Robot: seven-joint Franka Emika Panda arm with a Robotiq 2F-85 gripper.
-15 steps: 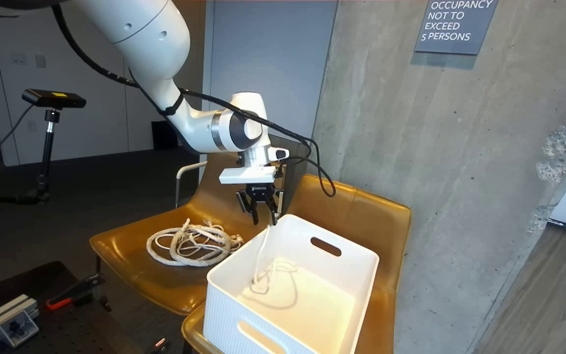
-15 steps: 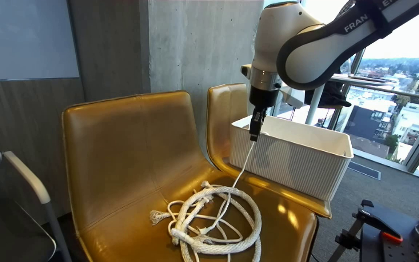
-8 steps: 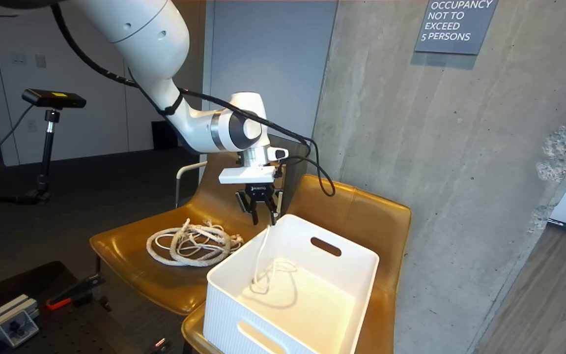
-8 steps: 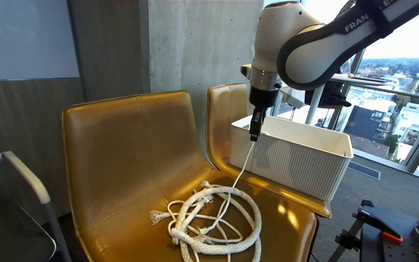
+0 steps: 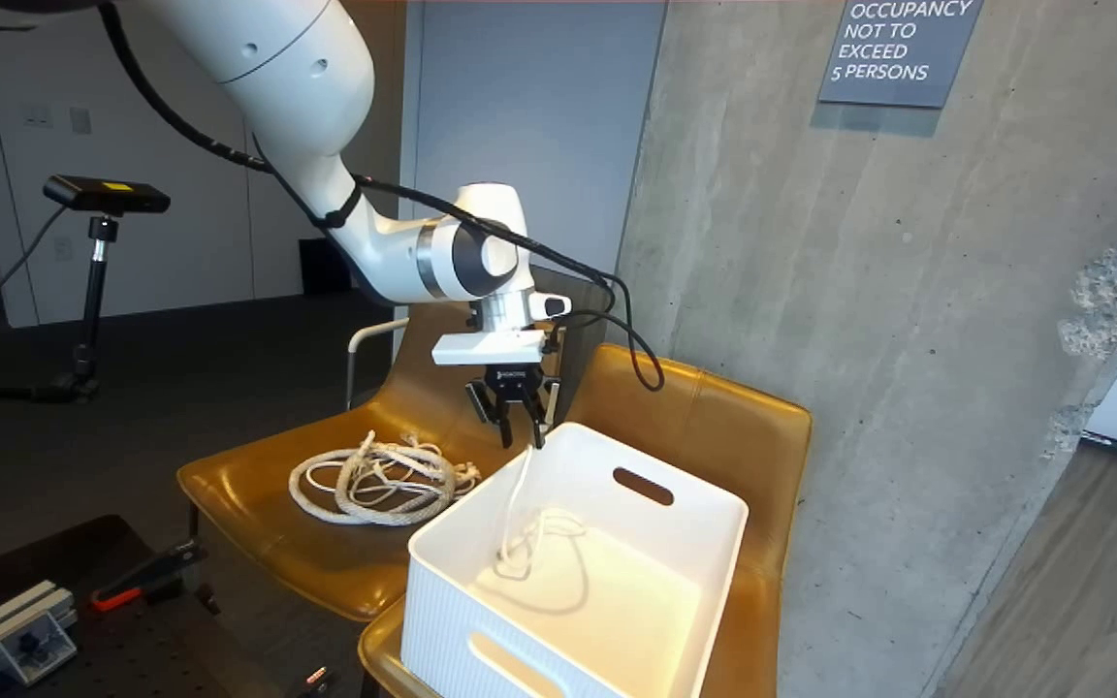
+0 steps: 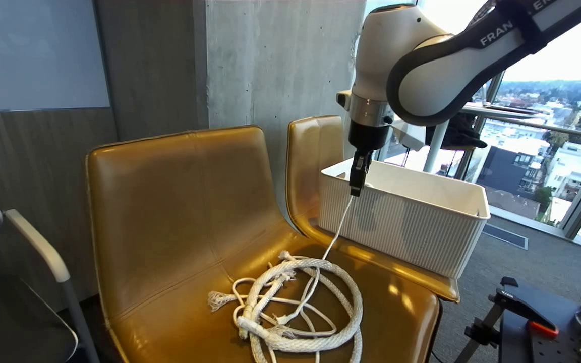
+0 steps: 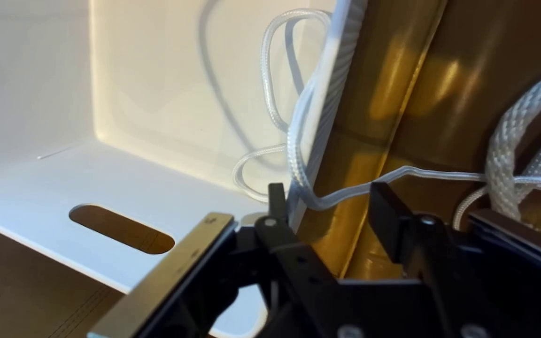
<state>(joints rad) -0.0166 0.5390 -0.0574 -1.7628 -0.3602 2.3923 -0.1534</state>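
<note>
Gripper (image 5: pixel 523 446) near cord (image 7: pixel 345 193) — bin wall (image 6: pixel 411 234) close by, chairs (image 7: pixel 369 112) below.

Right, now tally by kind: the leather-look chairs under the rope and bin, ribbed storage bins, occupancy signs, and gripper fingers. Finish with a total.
Leather-look chairs: 2
Ribbed storage bin: 1
Occupancy sign: 1
Fingers: 2
Total: 6
</note>
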